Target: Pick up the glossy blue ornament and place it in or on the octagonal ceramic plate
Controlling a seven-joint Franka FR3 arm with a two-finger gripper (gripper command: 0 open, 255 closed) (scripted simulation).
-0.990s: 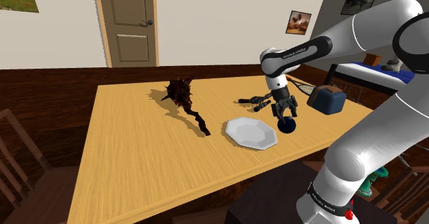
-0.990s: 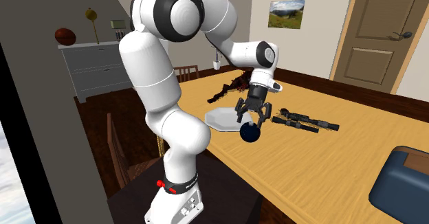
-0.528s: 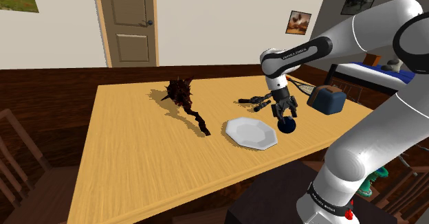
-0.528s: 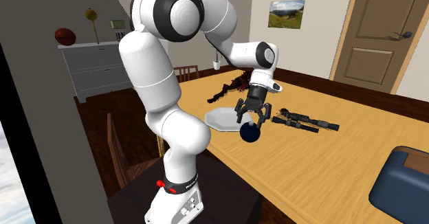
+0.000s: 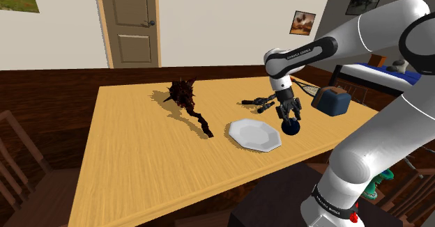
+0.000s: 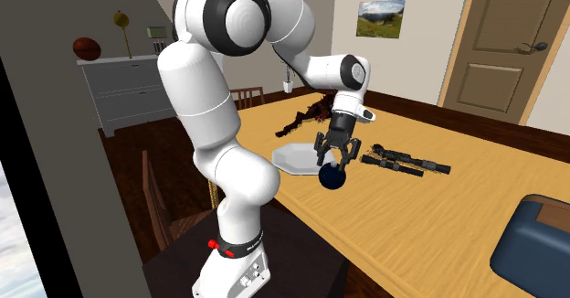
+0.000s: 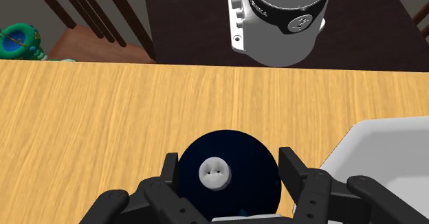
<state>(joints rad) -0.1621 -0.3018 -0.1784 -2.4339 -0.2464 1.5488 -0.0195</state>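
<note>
The dark blue glossy ornament (image 7: 234, 150), a ball with a small white cap, rests on the wooden table near its edge. My gripper (image 7: 230, 169) stands straight over it, and the two fingers press against its sides. In the shoulder view the ornament (image 5: 291, 127) sits under the gripper (image 5: 289, 118), just right of the white octagonal plate (image 5: 255, 134). From the second exterior view the ornament (image 6: 333, 178) lies below the gripper (image 6: 331, 162), with the plate (image 6: 294, 156) to its left. A corner of the plate (image 7: 385, 147) shows beside the right finger.
A dark spiky club (image 5: 187, 97) lies across the table's far left part. Black tools (image 5: 261, 104) lie behind the gripper, and a blue box (image 5: 331, 102) stands to the right. The arm's base (image 7: 278, 20) is just past the table edge. A chair (image 5: 21, 170) stands at the left.
The fingers have closed in a little onto the sides of the blue ornament. The arm and the ornament have stayed in place.
</note>
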